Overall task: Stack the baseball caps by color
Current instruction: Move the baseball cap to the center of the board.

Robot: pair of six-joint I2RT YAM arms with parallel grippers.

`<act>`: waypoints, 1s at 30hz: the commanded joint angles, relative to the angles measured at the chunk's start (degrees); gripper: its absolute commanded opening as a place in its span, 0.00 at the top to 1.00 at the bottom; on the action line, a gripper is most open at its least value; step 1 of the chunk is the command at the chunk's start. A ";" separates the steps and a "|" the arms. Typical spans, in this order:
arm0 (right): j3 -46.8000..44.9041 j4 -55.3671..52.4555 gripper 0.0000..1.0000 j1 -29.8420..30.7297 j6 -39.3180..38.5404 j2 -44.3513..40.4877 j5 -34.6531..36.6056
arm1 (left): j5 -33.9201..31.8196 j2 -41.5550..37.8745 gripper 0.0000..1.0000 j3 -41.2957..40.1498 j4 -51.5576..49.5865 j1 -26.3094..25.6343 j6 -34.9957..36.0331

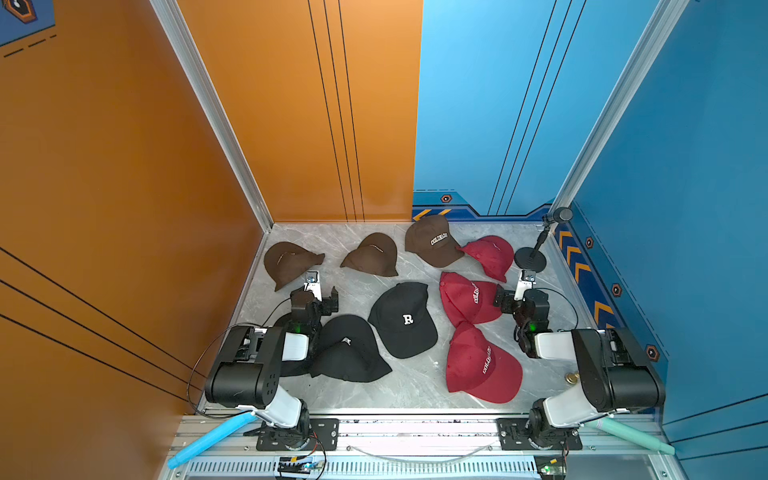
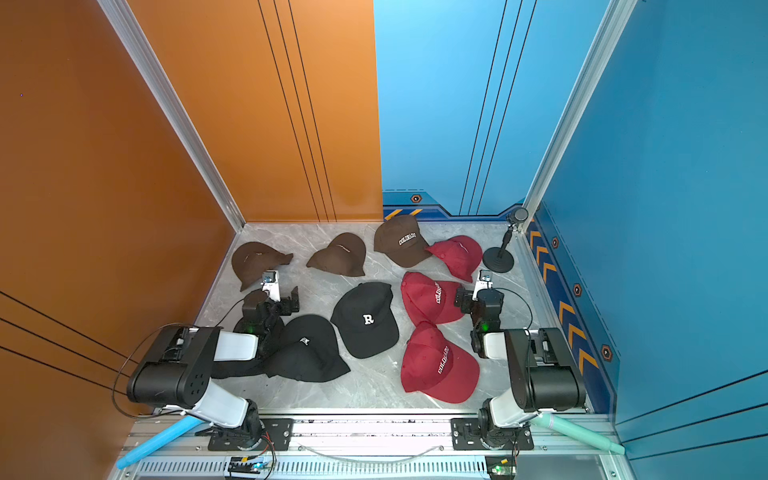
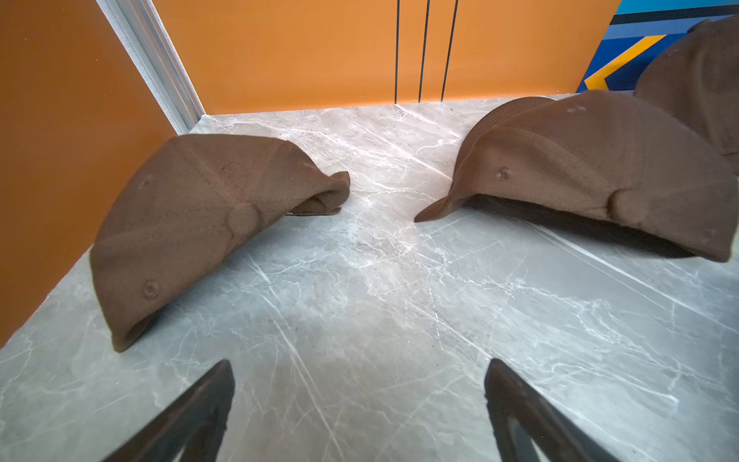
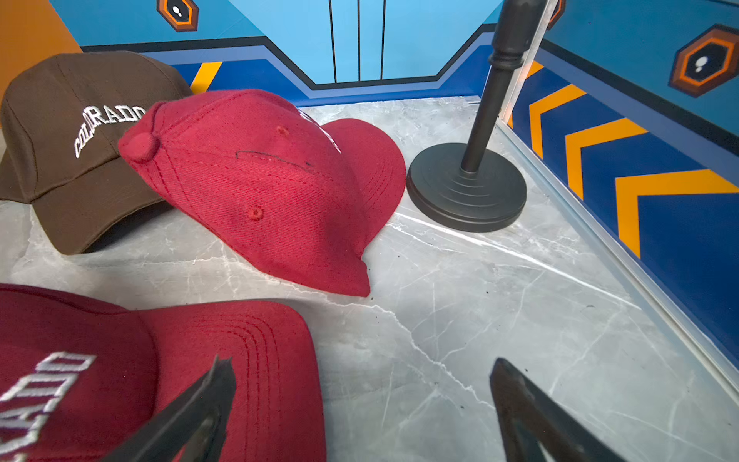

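left end effector, right end effector: wide open, empty

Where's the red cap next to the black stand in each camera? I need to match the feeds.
Top view: red cap far back on the right, beside the brown COLORADO cap.
Top view: same place, slightly further left in the picture.
Left wrist: not in it.
Right wrist: middle of the picture.
Shared landmark: black stand, just beside the cap.
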 commanded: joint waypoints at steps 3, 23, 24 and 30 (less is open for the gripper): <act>0.79 -0.30 0.00 -0.09 -0.79 0.04 -0.69 | 0.50 0.48 0.02 0.83 -0.13 0.59 0.07; 0.87 -0.37 0.00 0.17 -0.98 0.03 -0.14 | 4.13 0.48 0.02 1.27 -1.03 2.39 -1.08; 0.92 -0.34 0.00 0.17 -0.98 0.04 -0.15 | 4.18 0.48 0.02 1.28 -0.97 2.39 -1.12; 1.06 -0.18 0.00 0.59 -0.46 -0.10 2.09 | 4.35 0.41 0.02 1.25 -0.96 2.54 -1.21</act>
